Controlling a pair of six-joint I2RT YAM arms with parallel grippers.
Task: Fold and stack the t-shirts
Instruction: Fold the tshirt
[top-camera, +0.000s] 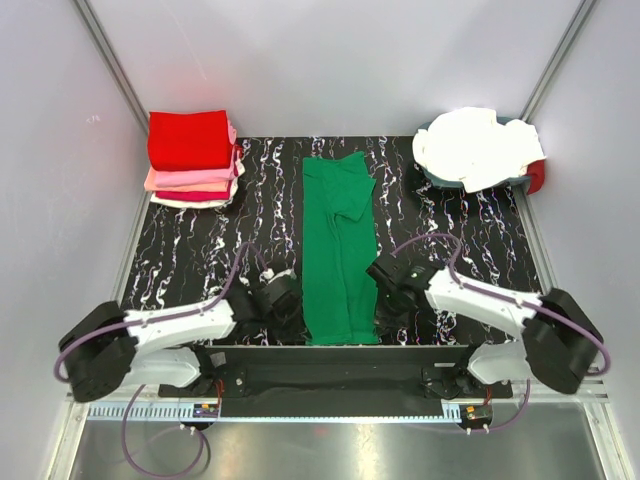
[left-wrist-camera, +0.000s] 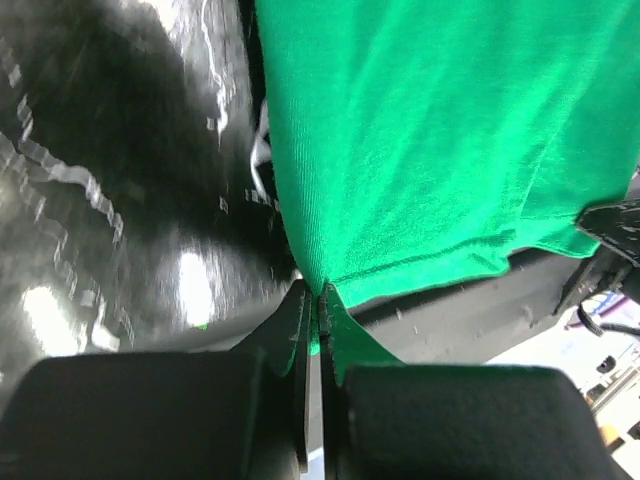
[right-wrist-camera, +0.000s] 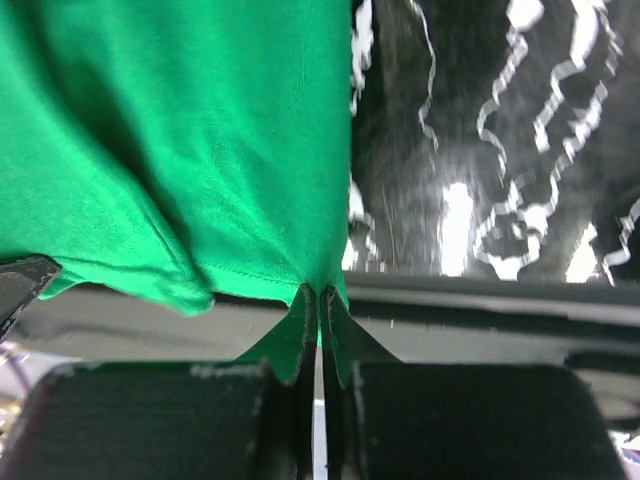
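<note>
A bright green t-shirt (top-camera: 340, 250) lies folded into a long narrow strip down the middle of the black white-veined mat (top-camera: 200, 240). My left gripper (top-camera: 285, 300) is shut on the shirt's near left hem corner; in the left wrist view (left-wrist-camera: 318, 295) the cloth (left-wrist-camera: 420, 130) is pinched between the jaws. My right gripper (top-camera: 385, 290) is shut on the near right hem corner, seen pinched in the right wrist view (right-wrist-camera: 318, 292) with the cloth (right-wrist-camera: 200, 130) above. A folded stack of red, pink and cream t-shirts (top-camera: 192, 158) sits far left.
A pile of unfolded white shirts (top-camera: 475, 145) lies in a basket at the far right with a red piece (top-camera: 537, 176) beside it. Grey walls close in the left, right and back. A black rail (top-camera: 340, 365) runs along the near edge.
</note>
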